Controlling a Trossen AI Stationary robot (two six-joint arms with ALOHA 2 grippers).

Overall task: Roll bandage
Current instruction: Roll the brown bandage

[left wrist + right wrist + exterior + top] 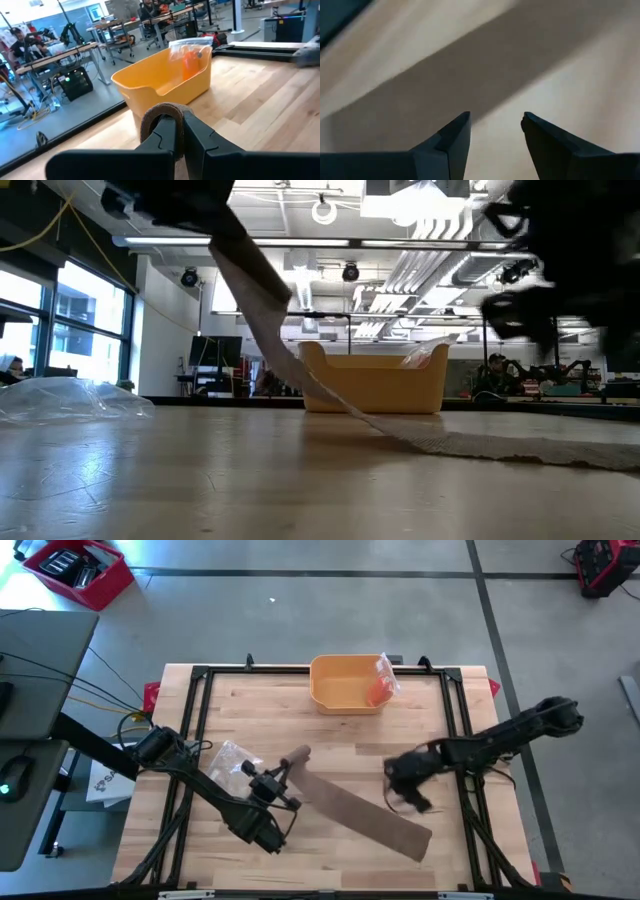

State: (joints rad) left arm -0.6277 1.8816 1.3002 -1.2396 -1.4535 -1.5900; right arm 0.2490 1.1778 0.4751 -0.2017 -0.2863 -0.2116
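The wooden desk [330, 730] carries everything, framed by black rails. Across its middle lies the bandage [365, 818] — a long tan-brown strip running diagonally from the left tool toward the desk's near right part, where its free end lies flat. In the low view the strip rises off the wood in a slope up to its held end. At the far edge sits a yellow bin [345, 683] with an orange item in a clear bag [382, 683] at its right side. A crumpled clear plastic wrapper [232, 759] lies just beside the left arm. The left tool [293, 766] is pressed together on the bandage's end, which loops over its fingertips [172, 131]. The right tool [408, 788] hovers above the desk just beside the strip's far edge — its fingers [455, 137] are spread, holding nothing.
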